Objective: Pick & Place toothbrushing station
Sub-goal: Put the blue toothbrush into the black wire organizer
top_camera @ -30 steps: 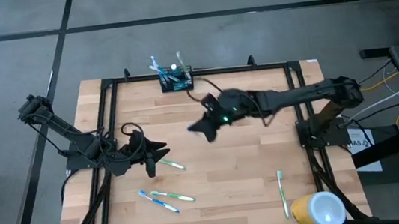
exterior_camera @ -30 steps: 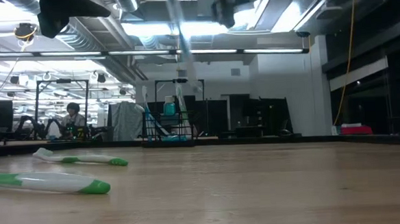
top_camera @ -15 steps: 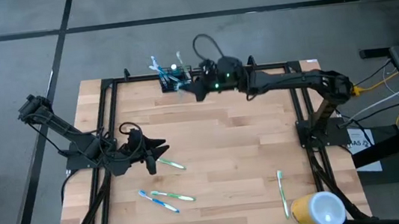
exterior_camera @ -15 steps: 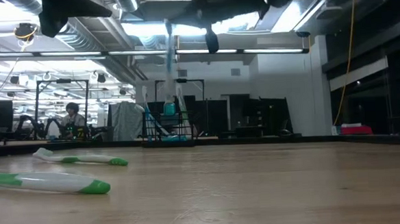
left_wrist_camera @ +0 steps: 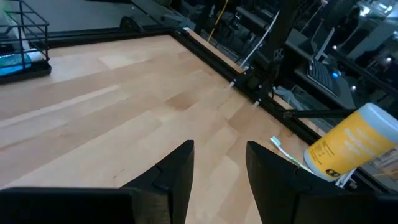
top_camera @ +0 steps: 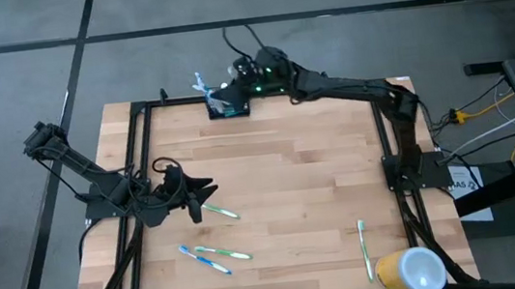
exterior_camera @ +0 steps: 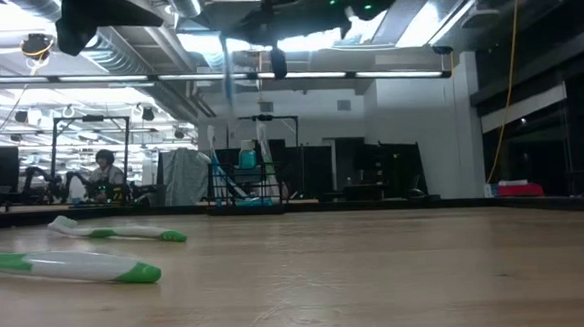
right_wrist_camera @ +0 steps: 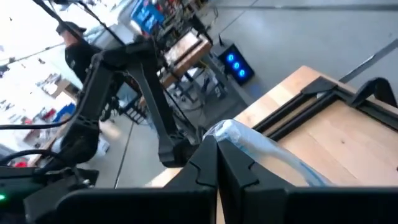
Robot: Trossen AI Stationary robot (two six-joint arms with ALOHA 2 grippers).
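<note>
The toothbrushing station, a small black wire caddy [top_camera: 231, 108] with toothbrushes standing in it, sits at the table's far edge; it also shows in the low view [exterior_camera: 243, 181] and the left wrist view [left_wrist_camera: 22, 43]. My right gripper [top_camera: 225, 94] hovers just above it, shut on a pale blue-white toothbrush [exterior_camera: 230, 82]. My left gripper [top_camera: 200, 192] waits open over the left part of the table, with nothing between its fingers [left_wrist_camera: 180, 174]. Three toothbrushes [top_camera: 218, 211] [top_camera: 223, 254] [top_camera: 203, 260] lie flat on the wood near it, and another [top_camera: 364, 247] lies at the near right. My right gripper pinches the toothbrush between its two fingers near one end [right_wrist_camera: 229, 134]. The fingers reach about level toward the table's far left and lie across the brush. The brush hangs upright below them [exterior_camera: 230, 97], clear of the table, over the caddy.
A yellow-and-white cup [top_camera: 410, 271] lies at the near right corner, also seen in the left wrist view [left_wrist_camera: 351, 143]. A black frame [top_camera: 261, 93] runs round the tabletop. The middle of the table is bare wood. A person [exterior_camera: 105, 171] sits far off in the room.
My right gripper has swung from over the middle of the table toward the far edge and to the left, staying shut, and now stands over the caddy. The toothbrush has travelled with it, hanging upright and clear of the table.
</note>
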